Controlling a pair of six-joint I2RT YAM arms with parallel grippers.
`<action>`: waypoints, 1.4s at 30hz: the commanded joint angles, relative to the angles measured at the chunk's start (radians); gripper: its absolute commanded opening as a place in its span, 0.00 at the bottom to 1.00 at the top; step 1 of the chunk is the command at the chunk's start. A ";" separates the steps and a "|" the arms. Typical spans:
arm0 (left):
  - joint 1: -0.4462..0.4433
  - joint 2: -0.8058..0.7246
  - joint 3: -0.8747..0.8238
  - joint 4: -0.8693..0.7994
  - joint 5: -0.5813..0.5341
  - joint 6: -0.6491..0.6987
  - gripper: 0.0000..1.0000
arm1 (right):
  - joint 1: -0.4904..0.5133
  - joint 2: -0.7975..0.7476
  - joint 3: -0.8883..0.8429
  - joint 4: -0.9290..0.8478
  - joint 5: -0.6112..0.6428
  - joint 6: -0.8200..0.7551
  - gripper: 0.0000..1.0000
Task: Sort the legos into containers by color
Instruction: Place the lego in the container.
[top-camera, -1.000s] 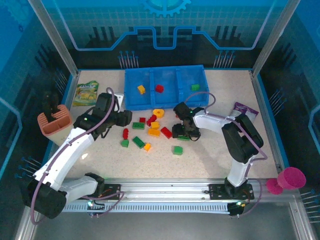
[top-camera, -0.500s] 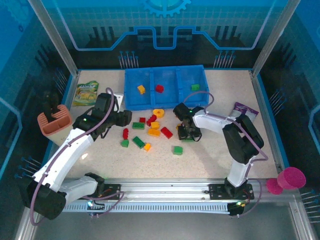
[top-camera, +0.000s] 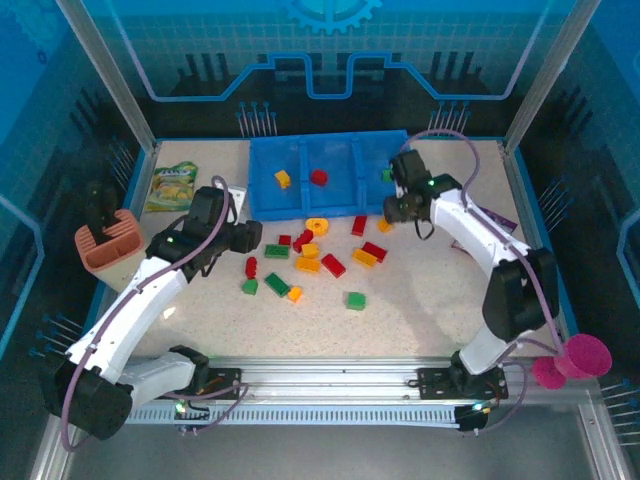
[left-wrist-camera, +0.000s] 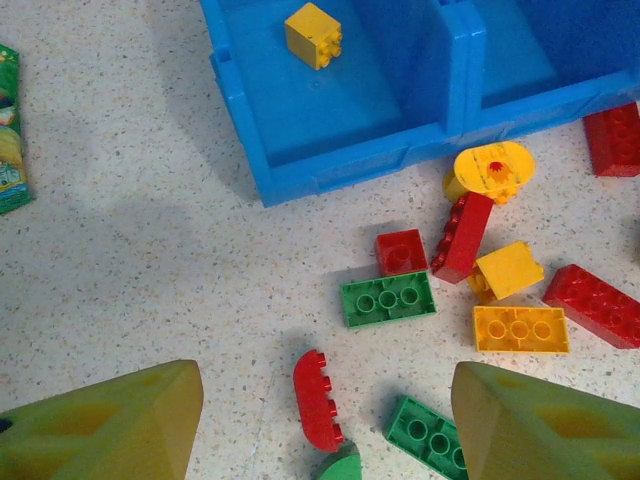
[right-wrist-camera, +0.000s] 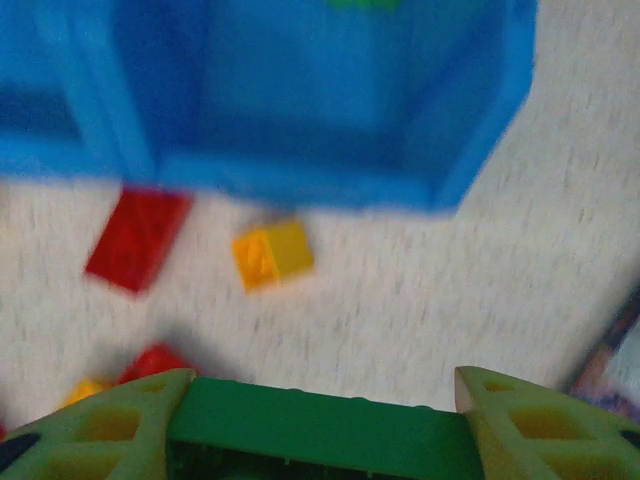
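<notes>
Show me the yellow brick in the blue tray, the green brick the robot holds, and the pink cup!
yellow brick (left-wrist-camera: 313, 34), left wrist view, on its top face.
green brick (right-wrist-camera: 318, 432), right wrist view, on its long near side.
pink cup (top-camera: 585, 355), top external view, on its body.

A lab test cell is indicated: the desk (top-camera: 430, 300) is fenced by aluminium posts (top-camera: 105, 70), blue gear-printed panels (top-camera: 330, 50) behind it.

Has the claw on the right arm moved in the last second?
Yes. The right claw, gripping a green brick, went from the loose bricks up to the right-hand end of the blue tray.
</notes>
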 joint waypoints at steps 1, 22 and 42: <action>0.013 -0.016 -0.011 0.014 -0.019 0.021 0.68 | -0.030 0.132 0.130 0.107 -0.016 -0.083 0.48; 0.023 0.000 0.018 0.006 -0.007 0.013 0.68 | -0.089 0.707 0.760 0.129 -0.022 -0.124 0.57; 0.021 -0.045 0.053 -0.021 0.023 -0.021 0.69 | -0.087 0.565 0.645 0.170 -0.026 -0.127 0.75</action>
